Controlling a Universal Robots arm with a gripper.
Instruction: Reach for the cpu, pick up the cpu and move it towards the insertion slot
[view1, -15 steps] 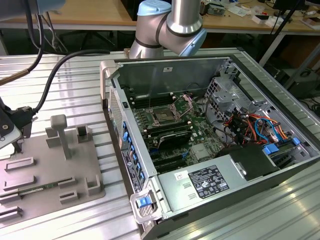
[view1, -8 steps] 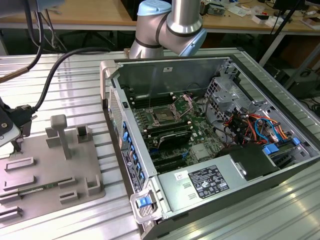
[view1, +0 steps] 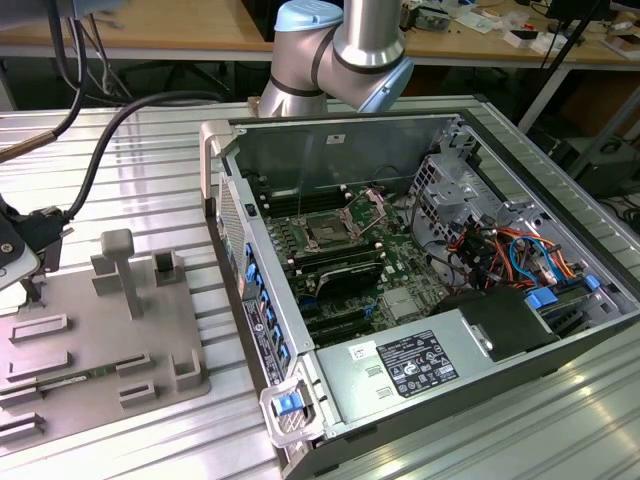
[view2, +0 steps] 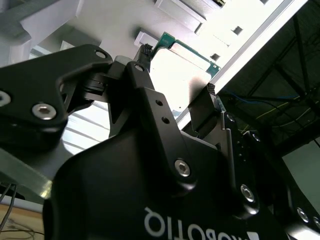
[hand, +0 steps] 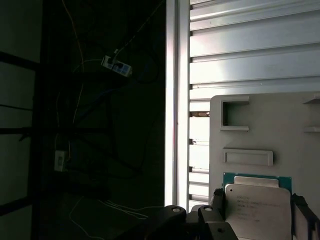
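The cpu (hand: 257, 212) is a flat silver square on a green rim and sits between my gripper's (hand: 260, 206) two black fingertips. In the second wrist view the fingertips (view2: 145, 52) press against opposite edges of the cpu (view2: 182, 75), so the gripper (view2: 177, 70) is shut on it. The exterior view shows my gripper (view1: 28, 280) at the far left edge, over the grey fixture plate (view1: 100, 340). The insertion slot (view1: 328, 232) lies open on the green board inside the computer case, well to the exterior view's right of the gripper.
The grey fixture plate carries raised posts (view1: 118, 265) and low rectangular frames (hand: 248, 156). The case's tall side wall (view1: 250, 290) stands between plate and board. The slatted metal table's edge (hand: 177, 100) runs close beside the gripper. A cable (view1: 100, 150) trails behind the arm.
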